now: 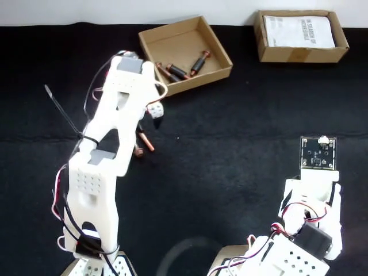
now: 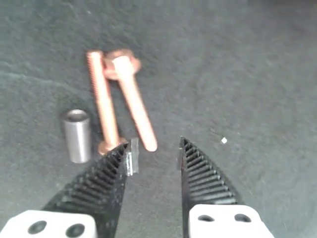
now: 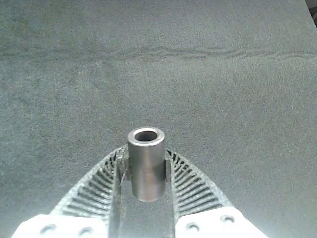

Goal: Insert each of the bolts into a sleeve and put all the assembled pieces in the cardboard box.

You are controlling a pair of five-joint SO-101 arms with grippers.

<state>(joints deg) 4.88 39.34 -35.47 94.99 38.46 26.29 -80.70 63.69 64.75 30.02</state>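
Holding my left gripper (image 2: 156, 146) open above the black cloth, I had the two bare bolts directly ahead of its fingers. Both lay on the cloth on the side of the cardboard box (image 1: 175, 49) towards my arm bases, near it but outside it. The nearer bolt (image 2: 134, 104) pointed its plain tip at the gap between my fingers, with its long axis running away from me towards its head. The second bolt (image 2: 101, 99) lay beside it, reversed, with its head just by one of my fingers. A loose sleeve (image 2: 78, 136) lay beside that second bolt, close to it but apart.

My right gripper (image 3: 146, 156) was closed on another sleeve (image 3: 146, 166), held with the open bore facing its camera, well apart from the box and the bolts. Three assembled pieces (image 1: 178, 72) were in the box.

I judged the left arm the nearer one. The grasp called for closing across the nearer bolt's shaft.
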